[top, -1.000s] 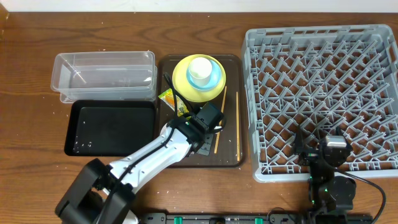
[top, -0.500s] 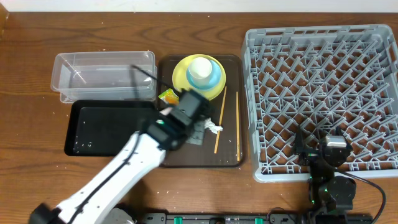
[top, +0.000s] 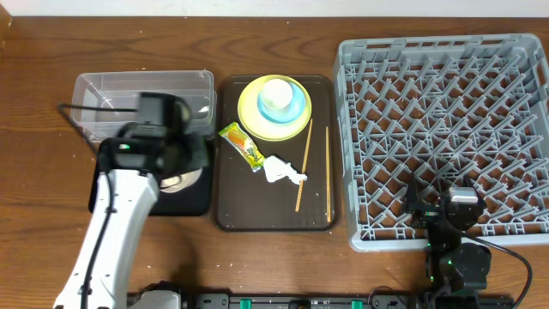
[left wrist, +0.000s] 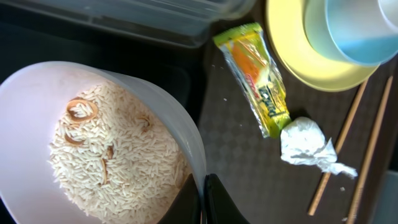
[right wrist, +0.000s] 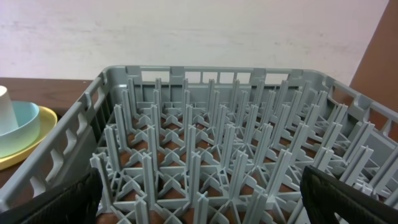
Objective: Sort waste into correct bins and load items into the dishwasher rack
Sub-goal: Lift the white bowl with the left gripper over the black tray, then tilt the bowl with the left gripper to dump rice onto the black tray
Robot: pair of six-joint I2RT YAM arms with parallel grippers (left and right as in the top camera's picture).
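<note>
My left gripper (left wrist: pixel 202 200) is shut on the rim of the bowl (left wrist: pixel 37 93), white inside and pinkish outside, which holds whitish rice (left wrist: pixel 118 155). In the overhead view the bowl (top: pixel 182 180) hangs over the right end of the black tray (top: pixel 111 184), beside the clear tub (top: pixel 141 103). The yellow-green wrapper (top: pixel 242 146) and white tissue (top: pixel 279 169) lie on the brown tray (top: pixel 232 215), as do the chopsticks (top: pixel 304 167). The yellow plate (top: pixel 253 116) carries the light blue bowl (top: pixel 292 107) and white cup (top: pixel 276 93). My right gripper (right wrist: pixel 199 199) is open over the grey rack (top: pixel 446 137).
The rack fills the right side of the table. The right arm's base (top: pixel 455 257) sits at the front edge below the rack. The left arm (top: pixel 111 232) crosses the front left of the table.
My left arm has carried the rice bowl from the brown tray leftward to above the black tray. The wrapper and tissue are now uncovered. The right arm has not moved.
</note>
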